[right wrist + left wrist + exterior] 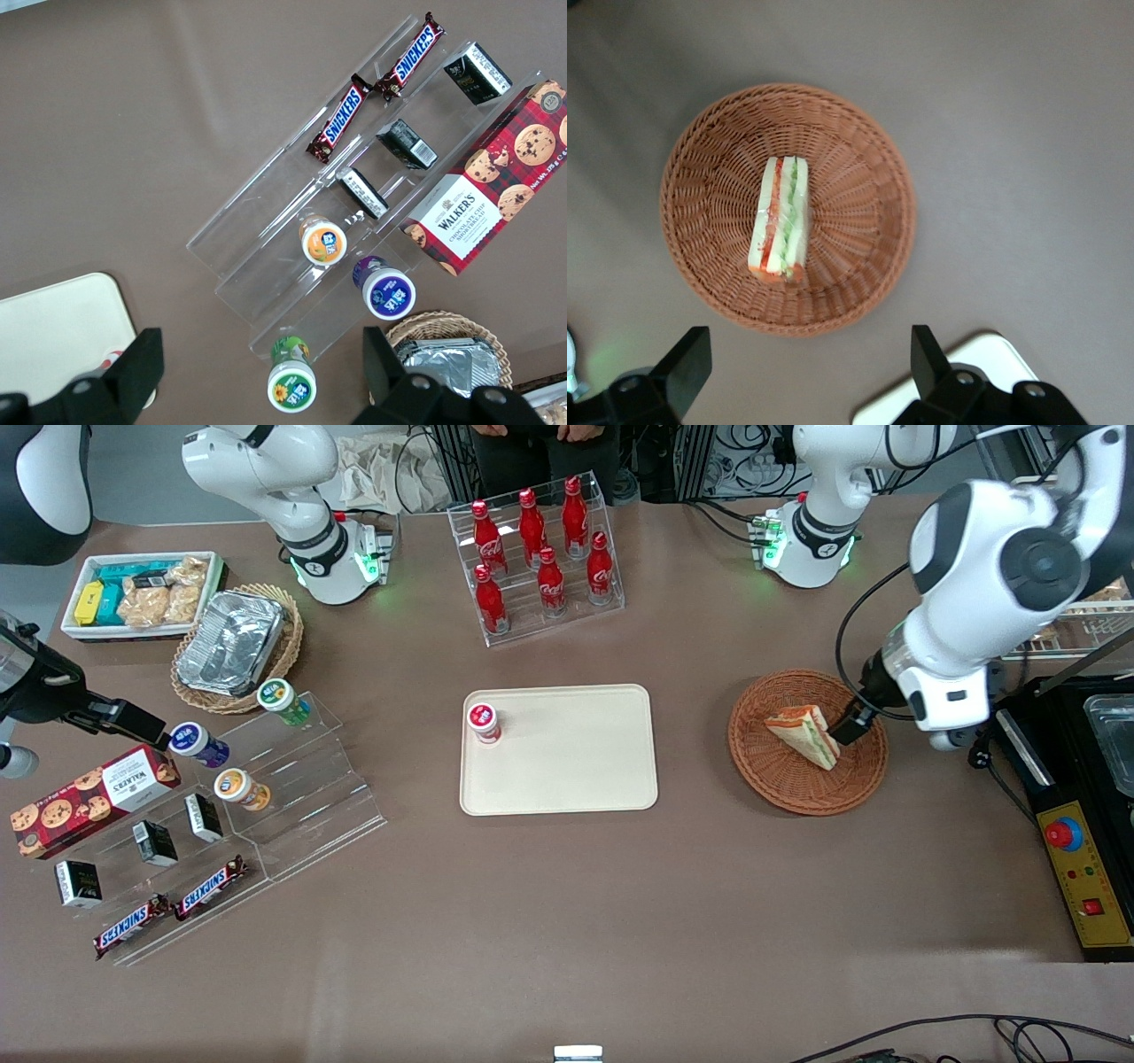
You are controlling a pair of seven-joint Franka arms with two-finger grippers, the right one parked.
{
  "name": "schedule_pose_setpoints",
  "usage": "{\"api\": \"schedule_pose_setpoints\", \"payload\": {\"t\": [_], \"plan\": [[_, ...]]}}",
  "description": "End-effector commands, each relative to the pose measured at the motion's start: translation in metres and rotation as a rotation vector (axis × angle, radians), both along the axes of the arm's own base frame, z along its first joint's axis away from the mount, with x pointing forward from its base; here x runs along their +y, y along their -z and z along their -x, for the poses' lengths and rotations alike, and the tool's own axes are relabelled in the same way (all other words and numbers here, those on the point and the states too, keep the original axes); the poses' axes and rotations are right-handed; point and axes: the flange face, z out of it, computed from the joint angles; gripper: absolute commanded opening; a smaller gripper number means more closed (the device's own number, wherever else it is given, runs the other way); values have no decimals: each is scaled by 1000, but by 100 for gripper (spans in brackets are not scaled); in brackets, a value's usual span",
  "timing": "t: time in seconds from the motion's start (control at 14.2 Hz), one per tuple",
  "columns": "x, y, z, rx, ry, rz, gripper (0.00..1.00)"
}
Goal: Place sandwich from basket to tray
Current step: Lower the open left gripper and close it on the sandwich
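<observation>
Sandwich (804, 733) in basket (780, 779). Gripper (806, 367) above the basket, fingers apart. Tray (576, 762) beside the basket, toward the parked arm's end; small jar (483, 722) on it.

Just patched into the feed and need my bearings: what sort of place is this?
Likely a robot lab's mock snack shop: cola bottles on a clear rack, Snickers bars on acrylic steps. The gripper hangs open above the sandwich in its basket.

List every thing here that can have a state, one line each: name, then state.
Triangular pale-bread sandwich: lying in the basket, not gripped.
Round reddish-brown wicker basket: holds only the sandwich.
Cream-beige rectangular plastic tray: no sandwich yet; a small red-lidded cup stands on it.
Left arm's gripper: open, above the basket.
Crinkled silver foil container: sits in a lighter tan wicker basket.
</observation>
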Motion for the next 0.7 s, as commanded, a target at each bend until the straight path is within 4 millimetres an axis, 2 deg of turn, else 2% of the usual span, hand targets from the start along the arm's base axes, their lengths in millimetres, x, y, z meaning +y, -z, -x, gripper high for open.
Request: {"api": "schedule_pose_setpoints", "payload": {"t": [0.0,0.42,0.63], "plan": [[17,56,51,-28,-38,-1,100],[26,134,79,-62,5,1,100],[25,158,79,-47,12,-2,100]]}}
